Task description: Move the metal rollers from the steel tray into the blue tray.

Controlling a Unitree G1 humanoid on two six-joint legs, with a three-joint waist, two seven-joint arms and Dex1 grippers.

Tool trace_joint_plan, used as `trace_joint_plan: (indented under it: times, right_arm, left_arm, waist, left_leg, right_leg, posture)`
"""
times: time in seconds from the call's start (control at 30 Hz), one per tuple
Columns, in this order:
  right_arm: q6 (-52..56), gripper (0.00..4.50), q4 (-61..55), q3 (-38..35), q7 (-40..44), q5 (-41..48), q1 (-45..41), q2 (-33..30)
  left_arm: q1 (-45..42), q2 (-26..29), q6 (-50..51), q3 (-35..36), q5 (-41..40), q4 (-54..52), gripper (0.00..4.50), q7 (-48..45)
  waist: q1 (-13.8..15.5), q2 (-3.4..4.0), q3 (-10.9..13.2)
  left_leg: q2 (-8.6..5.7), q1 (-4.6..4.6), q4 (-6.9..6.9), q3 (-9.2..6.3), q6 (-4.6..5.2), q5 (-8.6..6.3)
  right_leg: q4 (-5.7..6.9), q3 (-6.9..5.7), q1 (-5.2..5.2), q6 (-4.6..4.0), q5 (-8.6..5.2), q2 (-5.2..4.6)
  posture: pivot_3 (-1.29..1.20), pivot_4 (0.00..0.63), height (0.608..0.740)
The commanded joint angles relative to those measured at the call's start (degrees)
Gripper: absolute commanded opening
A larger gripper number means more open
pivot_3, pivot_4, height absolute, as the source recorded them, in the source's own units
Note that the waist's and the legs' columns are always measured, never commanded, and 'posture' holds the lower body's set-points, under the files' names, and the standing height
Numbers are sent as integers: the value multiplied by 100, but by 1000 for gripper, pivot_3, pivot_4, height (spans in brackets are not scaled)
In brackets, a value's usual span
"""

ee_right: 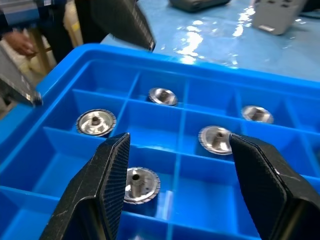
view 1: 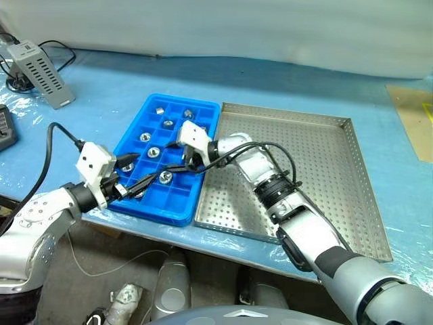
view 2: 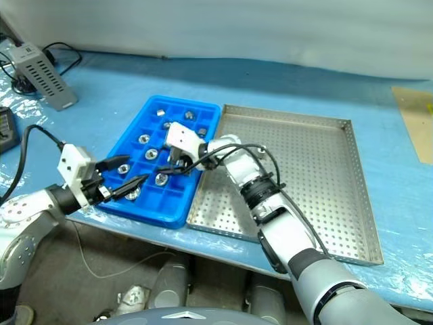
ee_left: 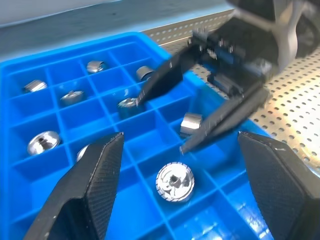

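Note:
The blue tray (view 1: 157, 212) lies left of the steel tray (view 1: 325, 169), their sides touching. Several metal rollers (view 1: 153, 152) sit in its square compartments, one to a cell. My right gripper (view 1: 188, 162) reaches in from the steel tray's side and hovers over the blue tray's middle. It is open and holds nothing; a roller (ee_right: 140, 183) lies in the cell just below it. My left gripper (view 2: 130, 173) is open too, low over the tray's near left corner and pointing toward the right gripper (ee_left: 192, 117). Another roller (ee_left: 174, 182) rests between its fingers (ee_left: 95, 185), lower down in its cell.
A grey adapter box (view 1: 40, 71) with black cables sits at the far left of the blue-covered table. A dark device (view 1: 5, 128) is at the left edge and a brown board (view 1: 414, 115) at the right. The table's front edge runs just under both trays.

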Motion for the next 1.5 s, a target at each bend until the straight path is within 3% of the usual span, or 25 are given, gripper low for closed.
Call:
trace_joint_plan:
  times: [0.03,0.3,0.5,0.63,0.73,0.8,1.07,1.27,1.5]
  right_arm:
    - [416,3316,-726,-377,-370,126,108,-255]
    - [1369,3316,-1929,-852,-1198,95,829,-965]
    - [1757,3316,-2011,-1242,-2023,254,1127,-831]
    - [1642,3316,-1515,-1321,-2610,153,1163,-610]
    - [1368,3875,-974,-1386,-2969,110,1106,-473]
    - [1235,4480,-785,-1352,-3039,120,1050,-384]
    - [684,4480,593,-1566,-3954,-46,620,-355]
    - [537,4480,1368,-1612,-3914,-4,530,-299]
    - [522,4480,1503,-1614,-3794,57,564,-135]
  left_arm:
    - [-584,-63,-285,-429,219,477,3826,-201]
    - [-2372,-664,-642,-1558,673,1936,3826,-770]
    - [-3070,-966,-883,-1857,864,2644,3826,-1159]
    - [-3226,-1025,-906,-1912,942,2771,3826,-1274]
    - [-3208,-1010,-768,-1907,928,2572,3826,-1268]
    - [-3150,-984,-700,-1885,916,2468,3826,-1255]
    - [-2941,-925,-453,-1809,909,2060,3826,-1086]
    - [-2837,-859,-175,-1728,842,1704,3826,-940]
    - [-2812,-823,-53,-1694,829,1601,3826,-857]
  waist:
    - [-79,-2,-1]
    - [-441,-5,-3]
    - [-856,-5,-3]
    - [-973,-5,-3]
    - [-977,-5,-3]
    - [-975,-4,-3]
    - [-968,-4,-3]
    - [-947,-3,-2]
    - [-942,-2,-2]
  left_leg:
    - [-1,2,5,0,-1,0]
    - [-11,14,41,1,-18,11]
    - [-9,23,40,8,-16,11]
    - [-7,28,40,15,-12,9]
    - [-8,27,45,16,-6,6]
    - [-8,24,52,20,0,2]
    - [-6,24,64,22,7,-2]
    - [-5,23,64,22,8,-3]
    - [-2,32,68,23,9,-4]
  right_leg:
    - [3,1,3,1,0,0]
    - [5,10,33,16,12,-2]
    - [6,14,33,12,13,1]
    - [5,16,33,9,14,1]
    - [5,16,35,7,14,-1]
    - [5,16,35,7,14,-3]
    - [8,16,41,5,15,-5]
    - [6,14,42,5,15,-5]
    - [14,14,45,4,16,-4]
  posture:
    - [122,150,740]
    - [-61,150,740]
    - [-164,150,740]
    - [-178,150,740]
    - [-175,150,740]
    - [-171,150,740]
    - [-129,150,740]
    - [-108,150,740]
    - [-88,150,740]
